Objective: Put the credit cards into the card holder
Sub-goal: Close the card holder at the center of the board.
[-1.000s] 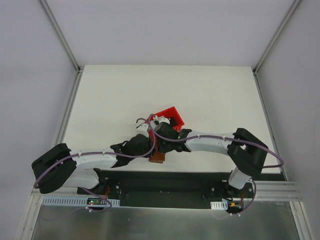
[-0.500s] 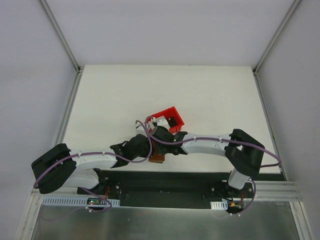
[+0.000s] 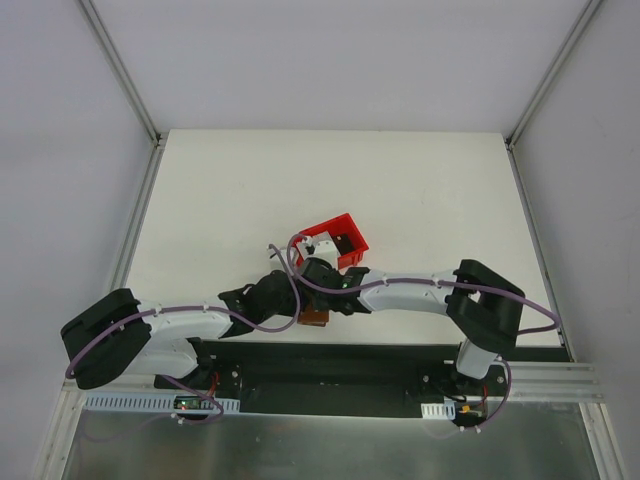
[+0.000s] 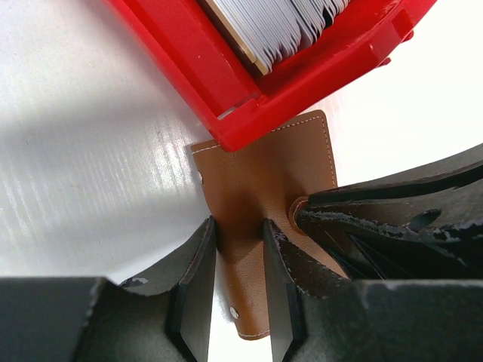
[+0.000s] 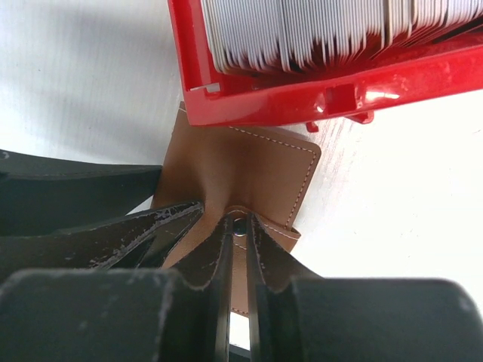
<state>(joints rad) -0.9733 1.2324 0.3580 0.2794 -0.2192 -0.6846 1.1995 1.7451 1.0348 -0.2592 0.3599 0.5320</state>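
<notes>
The brown card holder (image 4: 264, 170) touches a corner of the red tray (image 4: 189, 60) – the left gripper (image 4: 238, 230) clamps its near strip, the right gripper (image 5: 239, 224) pinches its flap (fingers almost together) – while the credit cards (image 5: 302, 30) stand packed inside the tray

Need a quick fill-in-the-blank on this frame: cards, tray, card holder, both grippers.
1. The credit cards stand packed in the ___ tray.
2. The card holder, lying on the table against the tray, is ___ leather with pale stitching.
3. The left gripper and right gripper are both shut on the card holder; neither holds a ___.

Missing words: red; brown; card.
</notes>
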